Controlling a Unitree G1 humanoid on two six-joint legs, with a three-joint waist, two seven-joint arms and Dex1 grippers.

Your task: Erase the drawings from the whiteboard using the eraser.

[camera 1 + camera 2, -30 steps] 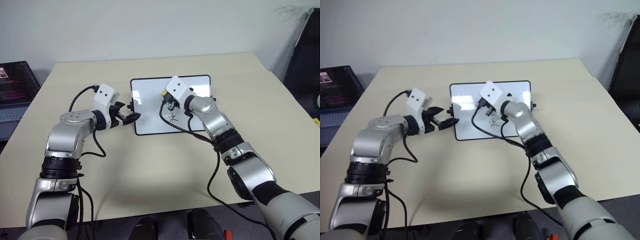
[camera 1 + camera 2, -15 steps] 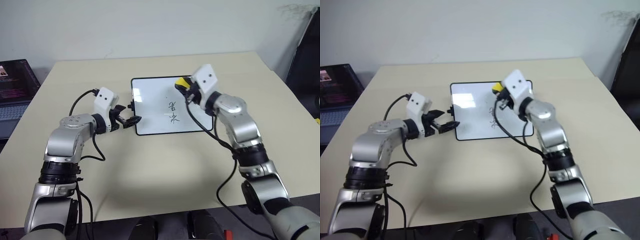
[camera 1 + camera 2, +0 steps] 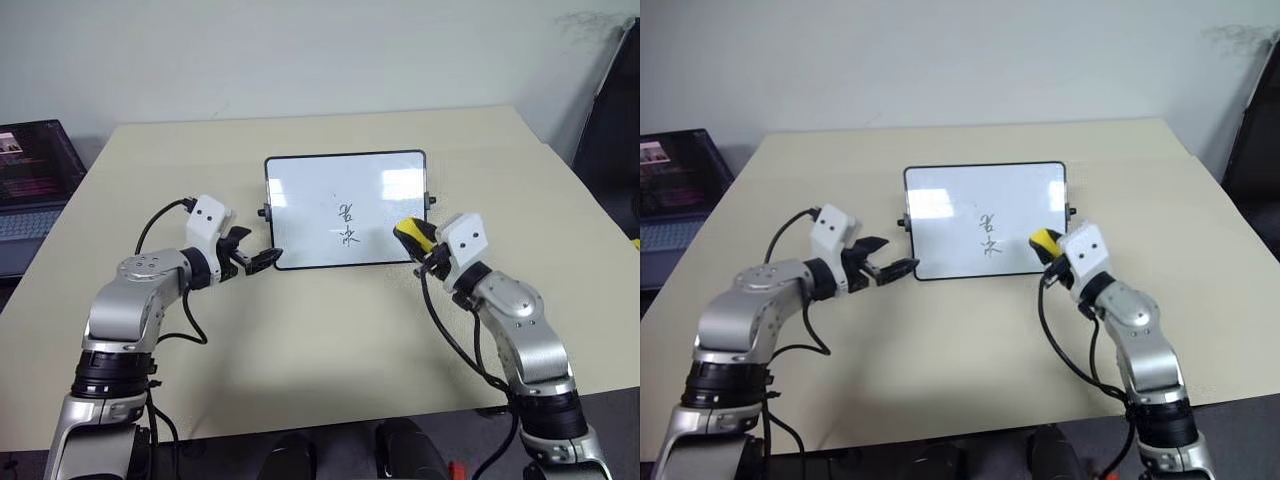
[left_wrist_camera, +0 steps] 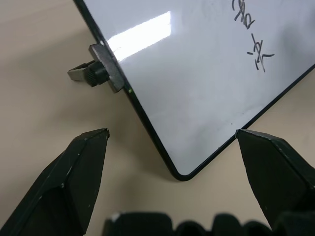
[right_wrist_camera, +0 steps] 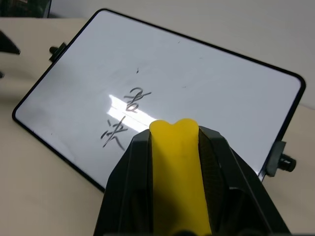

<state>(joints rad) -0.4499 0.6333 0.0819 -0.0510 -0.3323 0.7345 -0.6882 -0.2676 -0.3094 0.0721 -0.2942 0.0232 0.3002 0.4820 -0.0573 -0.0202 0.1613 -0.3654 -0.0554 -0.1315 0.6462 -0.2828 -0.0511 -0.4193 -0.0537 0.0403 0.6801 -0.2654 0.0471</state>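
Note:
The whiteboard [image 3: 345, 190] lies flat in the middle of the beige table. The drawings [image 3: 346, 225], two small black squiggles in a short column, sit near its centre and also show in the right wrist view [image 5: 123, 118]. My right gripper [image 3: 418, 242] hovers just off the board's near right corner. It is shut on the yellow eraser [image 3: 410, 232], which sticks out between the fingers [image 5: 174, 162]. My left gripper [image 3: 262, 260] is open at the board's near left corner. In the left wrist view that corner [image 4: 179, 172] lies between the spread fingers [image 4: 83, 162].
An open laptop [image 3: 30, 170] stands at the table's far left edge. A dark object [image 3: 610, 110] stands beyond the right side of the table. Bare tabletop [image 3: 330, 330] lies between the board and the near edge.
My right gripper has pulled the eraser back off the board toward the near right, uncovering the drawings. My left gripper drew back slightly toward the near edge, still open.

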